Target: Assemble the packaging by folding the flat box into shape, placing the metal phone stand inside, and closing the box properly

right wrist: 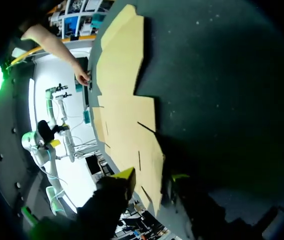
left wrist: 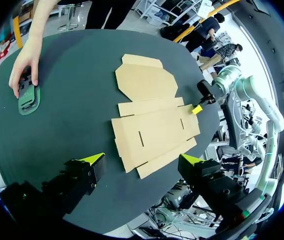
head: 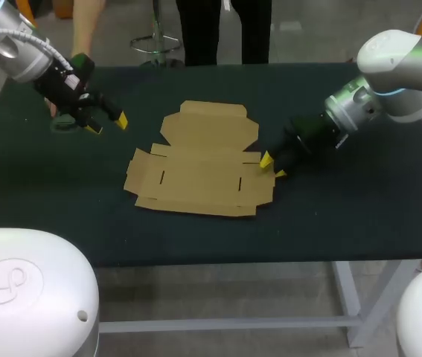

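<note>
Flat cardboard box lies spread over the middle of the table. Bare cloth runs all round it, widest to the left and right. Left gripper hangs with fingers apart over the far left corner, well apart from the box. Just beside it a person's hand rests on the green phone stand (access there obstructed). Right gripper, fingers apart, occupies the box's right edge.
</note>
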Available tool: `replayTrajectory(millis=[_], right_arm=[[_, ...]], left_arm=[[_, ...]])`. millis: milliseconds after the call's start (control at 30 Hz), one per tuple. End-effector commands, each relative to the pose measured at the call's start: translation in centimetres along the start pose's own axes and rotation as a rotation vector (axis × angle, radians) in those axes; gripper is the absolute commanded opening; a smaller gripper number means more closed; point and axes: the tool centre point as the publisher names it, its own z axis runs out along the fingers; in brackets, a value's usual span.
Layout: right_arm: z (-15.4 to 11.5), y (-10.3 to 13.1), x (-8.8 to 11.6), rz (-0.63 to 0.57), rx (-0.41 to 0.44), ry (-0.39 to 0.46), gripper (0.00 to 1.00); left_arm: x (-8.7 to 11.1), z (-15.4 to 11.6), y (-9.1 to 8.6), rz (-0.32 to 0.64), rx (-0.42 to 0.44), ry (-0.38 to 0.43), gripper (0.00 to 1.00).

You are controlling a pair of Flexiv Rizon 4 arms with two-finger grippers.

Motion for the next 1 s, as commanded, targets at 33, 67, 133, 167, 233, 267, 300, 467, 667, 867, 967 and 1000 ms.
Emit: replayTrajectory(millis=[33, 67, 133, 167, 233, 267, 300, 467, 667, 867, 967, 1000], right_arm=[[-0.1, -1.2, 0.8, -0.003, -0.025, -0.016, 1.00], [0.0, -1.3, 0.8, -0.002, -0.028, -0.020, 1.00], [0.2, -1.6, 0.8, 0.001, -0.030, -0.023, 1.00], [0.4, -1.7, 0.9, 0.002, -0.029, -0.024, 1.00], [0.7, -1.8, 0.9, 0.004, -0.024, -0.028, 1.00], [0.8, -1.9, 0.9, 0.004, -0.022, -0.028, 1.00], [1.0, -1.9, 0.9, 0.004, -0.018, -0.028, 0.89], [1.5, -2.1, 0.6, 0.005, 0.001, -0.019, 0.00], [1.2, -2.6, 0.5, -0.006, 0.013, -0.012, 0.00], [0.4, -3.2, 0.0, -0.010, 0.023, -0.002, 0.00], [0.2, -3.3, -0.3, -0.010, 0.030, -0.008, 0.00], [0.2, -3.3, -0.4, -0.012, 0.039, -0.004, 0.00]], left_arm=[[0.2, 0.1, 0.0, 0.001, -0.007, -0.004, 1.00], [0.2, 0.1, 0.0, 0.002, -0.008, -0.005, 1.00], [0.2, 0.2, -0.1, 0.000, -0.011, -0.005, 1.00], [0.2, 0.2, -0.1, -0.001, -0.011, -0.004, 1.00], [0.2, 0.2, -0.1, -0.003, -0.012, -0.002, 1.00], [0.2, 0.2, -0.1, -0.002, -0.012, -0.002, 1.00], [0.2, 0.2, 0.0, -0.002, -0.012, -0.002, 1.00], [0.2, 0.3, 0.0, -0.003, -0.013, -0.001, 1.00], [0.4, 0.3, 0.1, -0.003, -0.012, -0.001, 1.00], [0.5, 0.3, 0.2, -0.006, -0.008, 0.003, 1.00], [0.6, 0.4, 0.3, -0.009, -0.007, 0.005, 1.00], [0.7, 0.4, 0.3, -0.009, -0.007, 0.005, 1.00]])
